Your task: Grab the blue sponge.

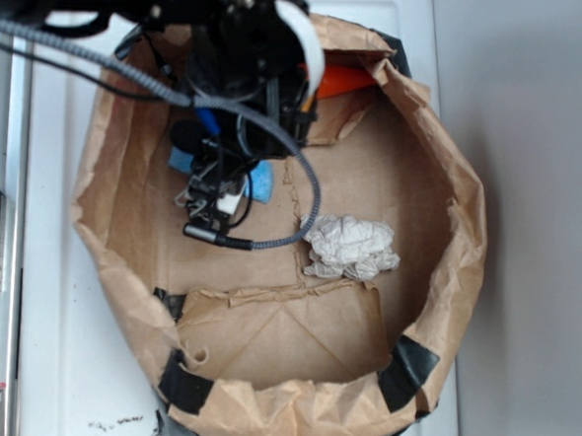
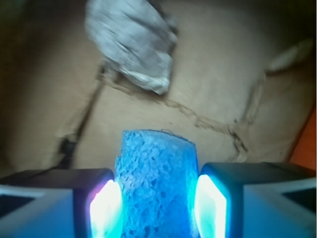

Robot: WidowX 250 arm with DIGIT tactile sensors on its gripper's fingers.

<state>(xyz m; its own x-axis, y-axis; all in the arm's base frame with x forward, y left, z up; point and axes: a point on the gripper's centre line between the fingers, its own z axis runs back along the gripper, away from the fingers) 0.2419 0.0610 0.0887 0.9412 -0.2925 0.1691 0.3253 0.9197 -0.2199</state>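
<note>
blue sponge (image 2: 156, 183): porous, speckled foam, matt, rough. hand (image 2: 157, 206): smooth pads (image 2: 105, 208), glossy, glowing bluish, in dark plastic housings. paper bin (image 1: 451, 188): creased brown kraft paper, matt, patched with glossy black tape (image 1: 406, 371). white paper wad (image 1: 350, 247): crumpled, matt. cable (image 1: 308, 189): braided grey sleeve. table (image 1: 55, 362): smooth white surface.

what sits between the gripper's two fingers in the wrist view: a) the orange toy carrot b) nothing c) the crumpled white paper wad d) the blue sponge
d, the blue sponge fills the gap between the gripper fingers, both pads pressed against its sides, while the crumpled white paper wad lies farther off on the brown paper.
</note>
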